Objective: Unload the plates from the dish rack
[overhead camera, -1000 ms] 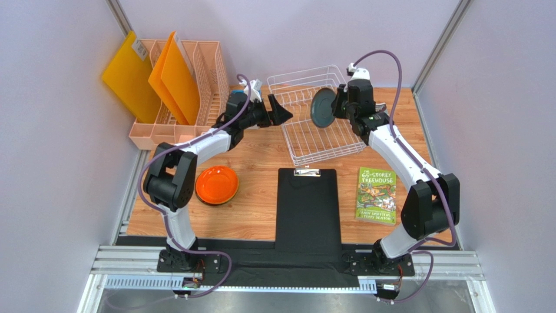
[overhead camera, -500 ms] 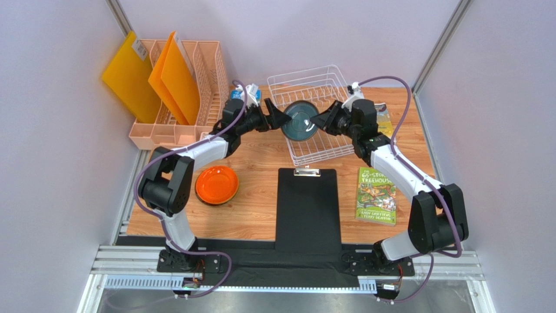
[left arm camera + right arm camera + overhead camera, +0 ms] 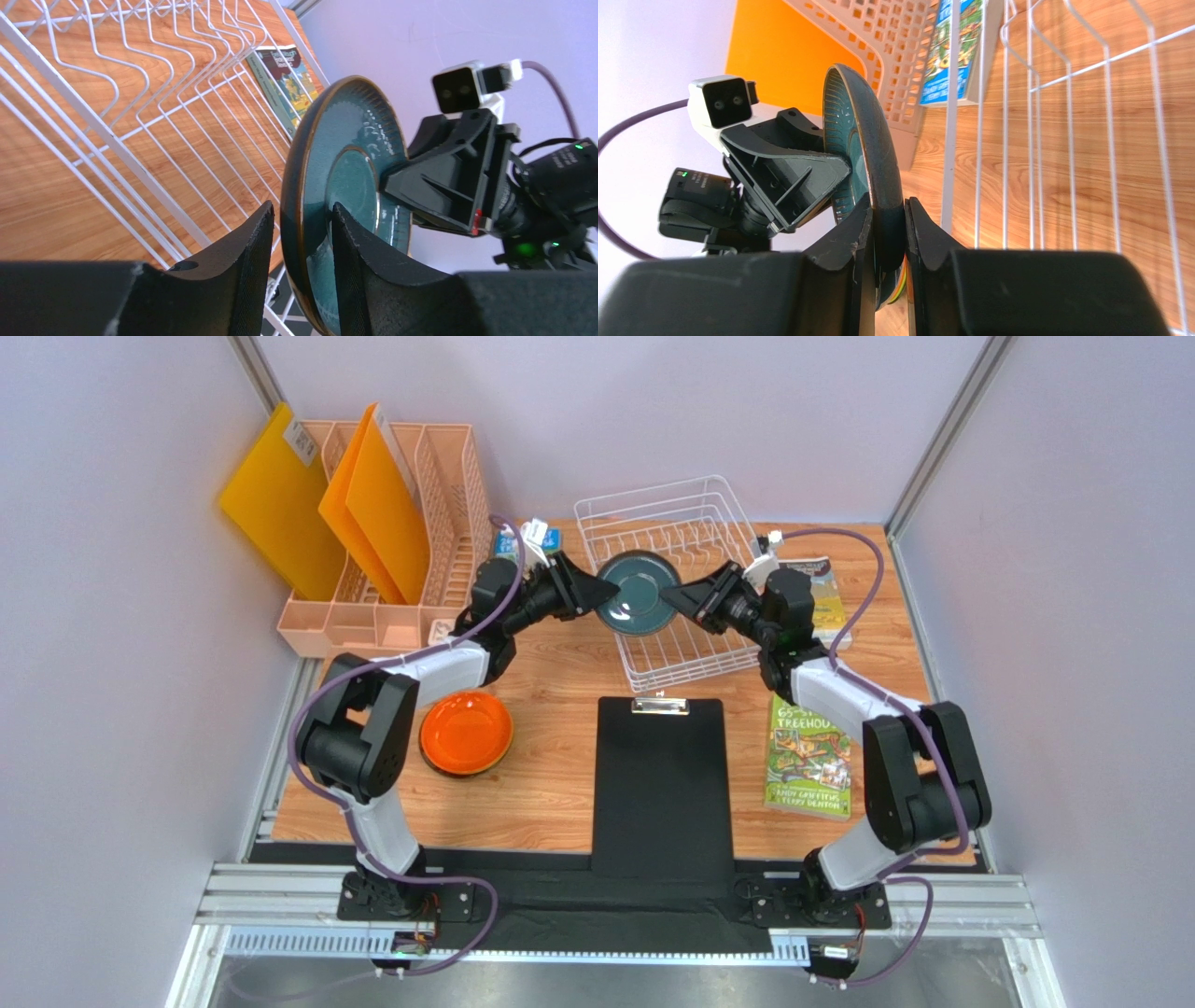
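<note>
Step in hand: a mid-air hand-over, as I judge it. The dark teal round glazed plate (image 3: pixel 644 595) is held nearly flat above the white wire dish rack (image 3: pixel 701 647), at 12 o'clock of the wooden table (image 3: pixel 561 798), between the two arms.
Right gripper (image 3: pixel 887 206): pinching the plate's rim on its 3 o'clock side, fingers tight on both faces.
Left gripper (image 3: pixel 302 210): fingers straddle the rim on the 9 o'clock side, one on each face; whether they press it yet I cannot tell.
Next move: probably a firm left grip first, then the right lets go. The left would then carry the plate toward 8 o'clock, where the orange round plate (image 3: pixel 466 734) lies flat.
Plates counted: two in view, one teal and one orange; anything under the orange one is hidden.
Rack counted: one, with no other plate seen in it.
Other things: one black clipboard (image 3: pixel 659 777) at 6 o'clock, one green paperback book (image 3: pixel 811 756) at 4 o'clock, one peach mesh file holder (image 3: pixel 456 490) at 10 o'clock.
</note>
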